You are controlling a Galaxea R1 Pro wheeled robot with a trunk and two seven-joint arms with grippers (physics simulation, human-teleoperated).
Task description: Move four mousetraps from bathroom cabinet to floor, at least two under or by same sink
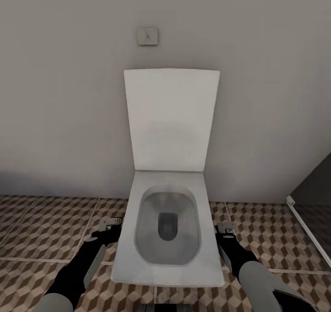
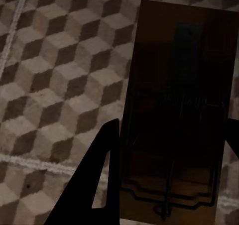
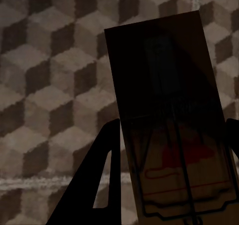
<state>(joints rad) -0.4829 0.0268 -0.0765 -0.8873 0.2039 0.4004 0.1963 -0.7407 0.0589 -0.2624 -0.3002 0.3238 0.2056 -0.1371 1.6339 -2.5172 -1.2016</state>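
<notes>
two mousetraps are held, one per arm. in the left wrist view the left fingers (image 2: 102, 185) press in on either side of a brown wooden mousetrap (image 2: 179, 115), its dark wire parts lying across the board, and the board hangs above the bathroom floor (image 2: 55, 85) with its cube-pattern tiles. in the right wrist view the right fingers (image 3: 102, 177) clamp a second mousetrap (image 3: 172, 120) the same way — this one shows a red mark under the wire. from the head view the left gripper (image 1: 111, 224) sits low at the left of a white toilet (image 1: 168, 238) and the right gripper (image 1: 225, 231) at its right, both over the tiles. the toilet's lid stands raised against a grey wall (image 1: 59, 95), and a small square fitting (image 1: 147, 36) sits on the wall above it.
</notes>
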